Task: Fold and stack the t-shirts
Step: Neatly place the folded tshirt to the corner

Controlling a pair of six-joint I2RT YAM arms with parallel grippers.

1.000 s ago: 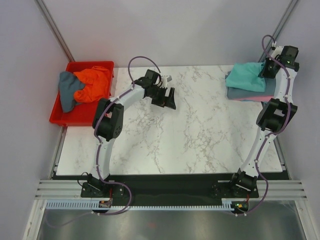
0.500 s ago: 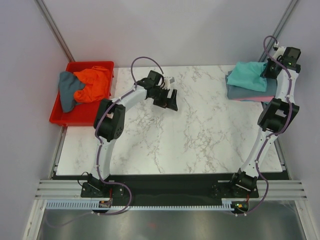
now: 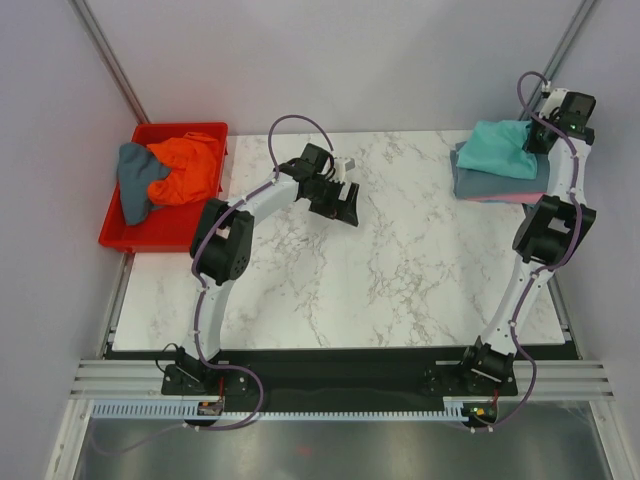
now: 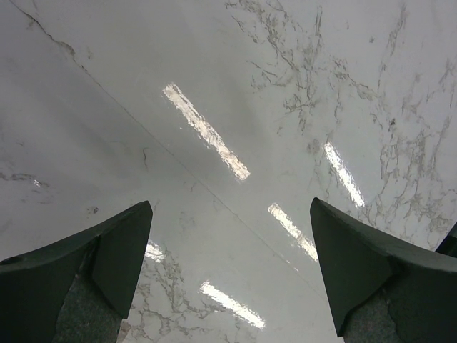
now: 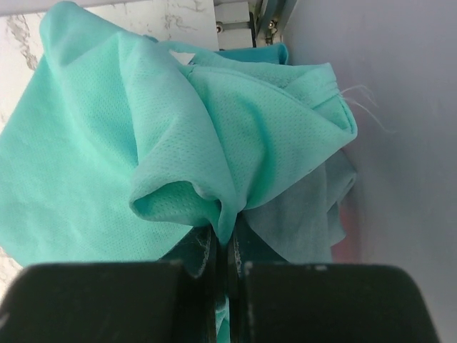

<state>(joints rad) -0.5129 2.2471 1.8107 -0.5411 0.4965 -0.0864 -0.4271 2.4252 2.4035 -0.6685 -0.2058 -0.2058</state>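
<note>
A folded teal t-shirt [image 3: 495, 150] lies on top of a stack at the table's back right, over a grey shirt [image 3: 500, 186] and a pink one [image 3: 520, 199]. My right gripper [image 3: 543, 138] is shut on a bunched edge of the teal t-shirt [image 5: 214, 143] at the stack's right side. The grey shirt [image 5: 314, 214] shows under the fold. My left gripper [image 3: 347, 208] is open and empty, over bare marble [image 4: 235, 143] left of centre. An orange shirt [image 3: 188, 166] and a grey-blue shirt [image 3: 135, 180] lie crumpled in the red bin [image 3: 115, 236].
The red bin stands on the table's back left corner. The right wall is close to the right gripper [image 5: 221, 239] and the stack. A metal frame post [image 3: 560, 45] rises behind the stack.
My left gripper has moved a little right and toward the near edge, still open. My right gripper has shifted slightly left, pulling the teal shirt's edge with it.
</note>
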